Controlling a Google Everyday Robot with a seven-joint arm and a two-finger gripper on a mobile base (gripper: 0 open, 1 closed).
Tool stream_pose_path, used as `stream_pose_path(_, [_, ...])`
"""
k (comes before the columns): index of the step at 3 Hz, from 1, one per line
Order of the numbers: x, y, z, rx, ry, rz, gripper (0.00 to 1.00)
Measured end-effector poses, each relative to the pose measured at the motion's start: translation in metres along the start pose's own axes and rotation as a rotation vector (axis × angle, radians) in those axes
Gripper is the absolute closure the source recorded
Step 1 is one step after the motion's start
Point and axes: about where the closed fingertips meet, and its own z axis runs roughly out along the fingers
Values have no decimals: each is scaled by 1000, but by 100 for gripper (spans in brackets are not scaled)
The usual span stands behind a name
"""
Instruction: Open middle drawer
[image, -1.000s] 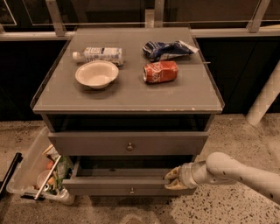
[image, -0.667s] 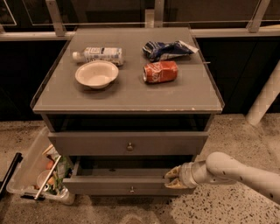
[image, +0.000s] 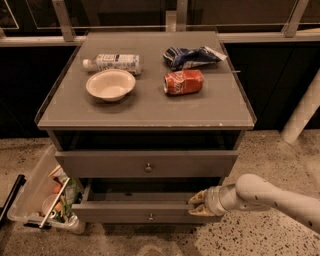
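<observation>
The middle drawer (image: 125, 212) is the low, wide grey front with a tiny knob (image: 150, 217), low on the cabinet. It stands pulled out a little, and a dark strip of its inside shows behind the front panel. My gripper (image: 197, 203) reaches in from the right on a pale arm (image: 260, 192). It sits against the right end of this drawer's front panel, at its top edge. Above is the taller grey drawer front (image: 100, 164) with a bigger knob (image: 148, 167).
On the cabinet top (image: 150, 110) lie a white bowl (image: 110, 84), a plastic bottle (image: 115, 62), a red can (image: 183, 82) and a blue chip bag (image: 190, 56). A clear bin of clutter (image: 37, 195) stands on the floor at the left. A white post (image: 302, 112) stands at the right.
</observation>
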Motion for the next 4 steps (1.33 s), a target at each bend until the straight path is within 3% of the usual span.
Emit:
stream_pose_path(1, [7, 15, 0, -19, 0, 23, 11])
stream_pose_path(2, [19, 36, -2, -44, -8, 63, 0])
stream_pose_path(4, [24, 26, 27, -58, -4, 61, 0])
